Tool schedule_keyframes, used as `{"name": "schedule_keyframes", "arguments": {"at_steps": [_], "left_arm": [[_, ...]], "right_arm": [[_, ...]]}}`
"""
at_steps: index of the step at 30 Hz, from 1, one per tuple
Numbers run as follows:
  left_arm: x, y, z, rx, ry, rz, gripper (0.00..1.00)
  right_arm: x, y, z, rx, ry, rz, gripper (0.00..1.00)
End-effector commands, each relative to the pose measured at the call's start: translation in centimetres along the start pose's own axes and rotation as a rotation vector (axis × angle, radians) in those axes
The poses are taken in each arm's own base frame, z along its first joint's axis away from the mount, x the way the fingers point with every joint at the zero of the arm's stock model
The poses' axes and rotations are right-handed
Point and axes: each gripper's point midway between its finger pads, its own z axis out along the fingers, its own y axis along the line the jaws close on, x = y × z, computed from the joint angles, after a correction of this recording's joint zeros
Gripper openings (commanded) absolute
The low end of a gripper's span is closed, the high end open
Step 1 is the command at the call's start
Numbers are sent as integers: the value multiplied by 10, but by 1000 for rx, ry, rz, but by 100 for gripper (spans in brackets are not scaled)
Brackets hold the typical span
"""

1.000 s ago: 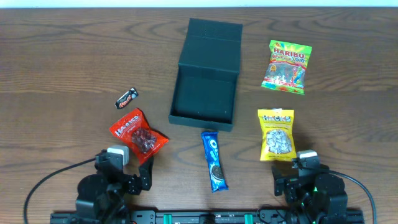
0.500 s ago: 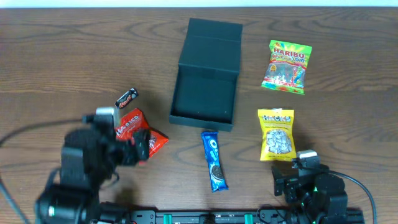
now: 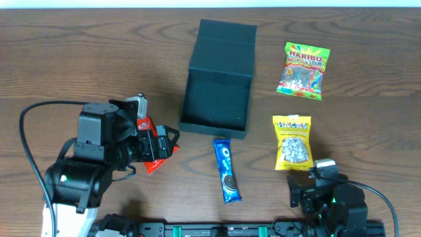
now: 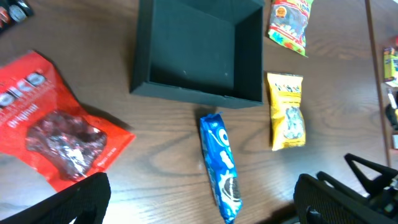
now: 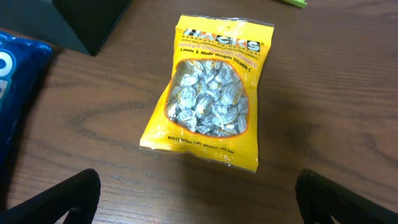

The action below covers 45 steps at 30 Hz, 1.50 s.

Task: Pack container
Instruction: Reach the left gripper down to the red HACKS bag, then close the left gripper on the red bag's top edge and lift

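The dark teal container (image 3: pixel 216 102) stands open at the table's middle, its flap lid folded back and its inside bare; it also shows in the left wrist view (image 4: pixel 199 43). My left gripper (image 3: pixel 156 143) is open and empty, raised over the red snack packet (image 4: pixel 53 134), with a blue Oreo pack (image 4: pixel 221 165) lying on the table to the right of its fingers (image 4: pixel 199 208). My right gripper (image 5: pixel 199 205) is open and empty, low near the front edge (image 3: pixel 317 176), just short of the yellow Hacks packet (image 5: pixel 211 93).
A Haribo bag (image 3: pixel 302 70) lies at the back right. A small black Mars bar (image 4: pixel 15 9) lies left of the container, largely hidden by my left arm in the overhead view. The Oreo pack (image 3: pixel 226 170) lies in front of the container.
My left arm has risen from the front edge and swung forward over the red packet. The right arm and all packets have not moved.
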Motion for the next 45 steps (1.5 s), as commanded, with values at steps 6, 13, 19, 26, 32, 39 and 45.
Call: {"name": "schedule_keyframes", "arguments": {"at_steps": [6,13,19,26,32,39,45], "left_arm": [[-15,23,-1,-128,-78,-271,95],[5,72,33,-373,43,-696,95],[12,110,61,-499,149,-804,95],[12,131,84,-544,187,-841,95],[13,145,100,-584,213,-811,95],[28,162,107,-650,242,-789,95],[44,171,117,-645,247,-781,95]], "right_arm": [[2,0,1,-3,5,-1,99],[2,0,1,-3,5,-1,99],[2,0,1,-3,5,-1,99],[2,0,1,-3,5,-1,99],[2,0,1,-3,5,-1,99],[2,0,1,-3,5,-1,99],[2,0,1,-3,5,-1,99]]}}
